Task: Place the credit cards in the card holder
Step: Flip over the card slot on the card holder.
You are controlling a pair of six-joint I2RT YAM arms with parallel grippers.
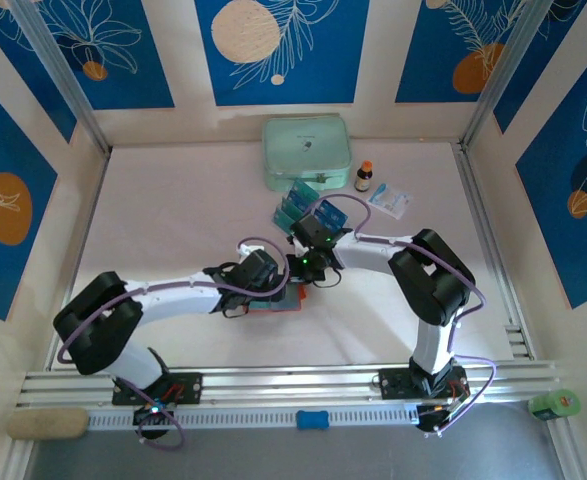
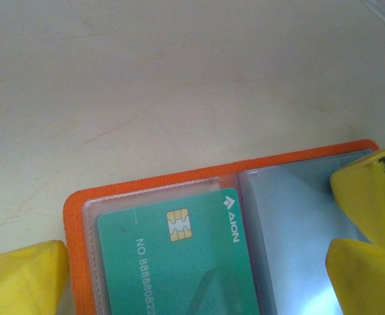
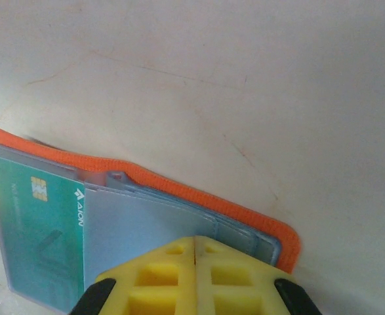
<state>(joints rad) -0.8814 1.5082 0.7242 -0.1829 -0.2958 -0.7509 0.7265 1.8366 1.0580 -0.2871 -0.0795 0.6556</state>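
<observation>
My left gripper [image 2: 192, 279] is spread as wide as it goes and holds nothing, with one yellow finger [image 2: 21, 279] off the left edge of the card holder [image 2: 77, 216] and the other over its right-hand pocket. The holder lies open on the table [image 2: 179, 79] between my two arms. One teal credit card [image 2: 179, 262], gold chip showing, sits in a clear pocket. My right gripper [image 3: 195, 259] is closed tight, pads together, tip over the grey pocket leaf beside that card; I cannot tell whether it touches. Farther back, more credit cards [image 1: 295, 206] stand in a clear rack [image 1: 335, 212]. Beyond them are a sachet [image 1: 390, 200], a small bottle [image 1: 363, 176] and a mint-green case [image 1: 308, 152].
</observation>
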